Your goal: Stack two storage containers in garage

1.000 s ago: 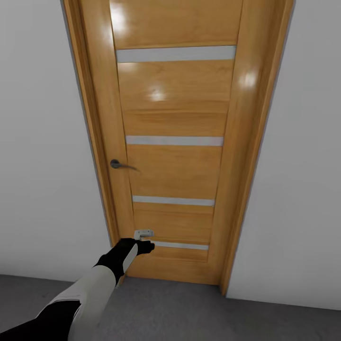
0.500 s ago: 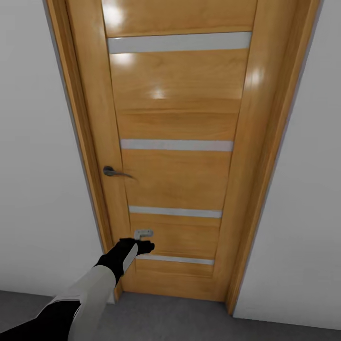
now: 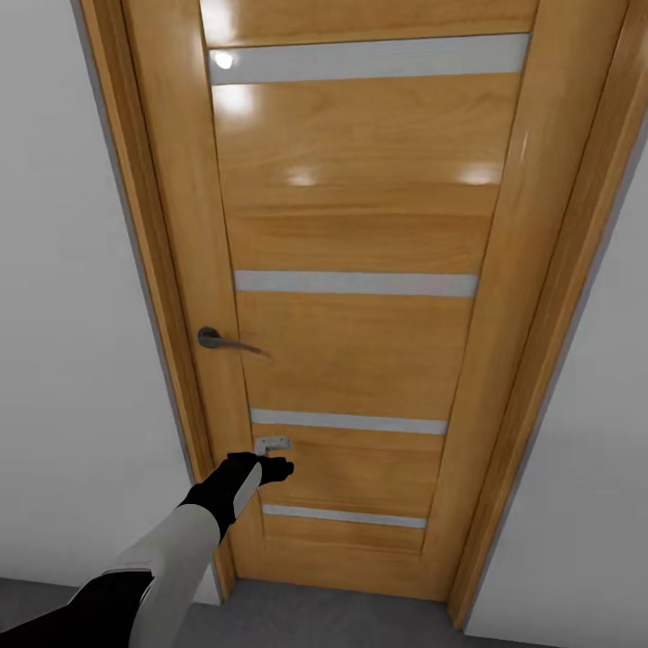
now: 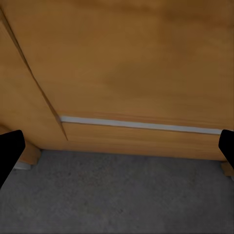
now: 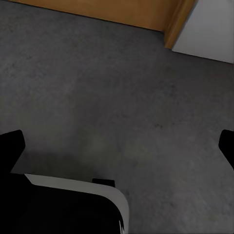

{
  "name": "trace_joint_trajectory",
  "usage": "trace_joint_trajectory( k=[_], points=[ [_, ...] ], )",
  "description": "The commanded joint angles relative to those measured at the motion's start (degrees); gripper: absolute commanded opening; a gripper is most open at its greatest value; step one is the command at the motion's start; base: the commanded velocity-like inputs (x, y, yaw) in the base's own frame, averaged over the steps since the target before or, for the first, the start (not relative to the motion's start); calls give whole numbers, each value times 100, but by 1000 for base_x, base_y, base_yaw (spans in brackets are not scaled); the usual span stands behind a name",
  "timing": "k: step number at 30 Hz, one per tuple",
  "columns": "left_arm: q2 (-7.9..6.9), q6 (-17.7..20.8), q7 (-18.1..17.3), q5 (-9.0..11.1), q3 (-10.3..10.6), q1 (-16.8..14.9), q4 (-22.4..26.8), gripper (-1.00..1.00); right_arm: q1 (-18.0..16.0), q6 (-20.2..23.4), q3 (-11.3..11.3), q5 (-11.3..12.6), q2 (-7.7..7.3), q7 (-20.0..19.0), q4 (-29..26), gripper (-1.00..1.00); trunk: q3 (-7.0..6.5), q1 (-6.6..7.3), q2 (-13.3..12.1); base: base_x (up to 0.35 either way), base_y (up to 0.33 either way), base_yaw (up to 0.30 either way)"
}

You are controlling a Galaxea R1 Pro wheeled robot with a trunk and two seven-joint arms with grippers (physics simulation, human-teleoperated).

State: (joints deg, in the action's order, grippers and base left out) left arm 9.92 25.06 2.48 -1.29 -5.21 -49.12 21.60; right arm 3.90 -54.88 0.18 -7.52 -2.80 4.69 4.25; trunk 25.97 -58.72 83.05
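Left claw [image 3: 274,468] reaches toward wooden door [image 3: 360,234], fingers spread wide, empty. Lever handle [image 3: 220,340] at 11 o'clock above it. Right claw [image 5: 117,146] wide open, empty, over grey floor [image 5: 122,87].

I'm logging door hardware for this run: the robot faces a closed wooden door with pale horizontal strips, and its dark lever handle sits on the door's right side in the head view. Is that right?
Not quite. In the head view the dark lever handle sits on the left side of the wooden door, not the right. The rest holds: the door is closed and has pale horizontal strips.
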Motion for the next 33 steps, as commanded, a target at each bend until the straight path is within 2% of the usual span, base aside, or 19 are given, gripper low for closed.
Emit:
trace_joint_trajectory(
  k=[1,12,17,33],
  points=[
    [7,30,6,-12,-44,-2,9,100,-3,-19,0,-57,-1,49,6,100,5,-1,3,30,12,-4],
    [7,29,6,-12,-43,-2,10,100,-3,-22,-4,-57,-1,46,5,100,-19,-1,3,5,2,-195],
    [7,25,6,-12,-49,-2,11,100,-3,-23,0,-57,-1,44,6,100,-22,-1,3,22,33,-51],
    [7,25,6,-8,-50,-2,11,100,-3,-26,0,-57,-1,48,5,100,-22,-1,3,240,172,-3]
  ],
)
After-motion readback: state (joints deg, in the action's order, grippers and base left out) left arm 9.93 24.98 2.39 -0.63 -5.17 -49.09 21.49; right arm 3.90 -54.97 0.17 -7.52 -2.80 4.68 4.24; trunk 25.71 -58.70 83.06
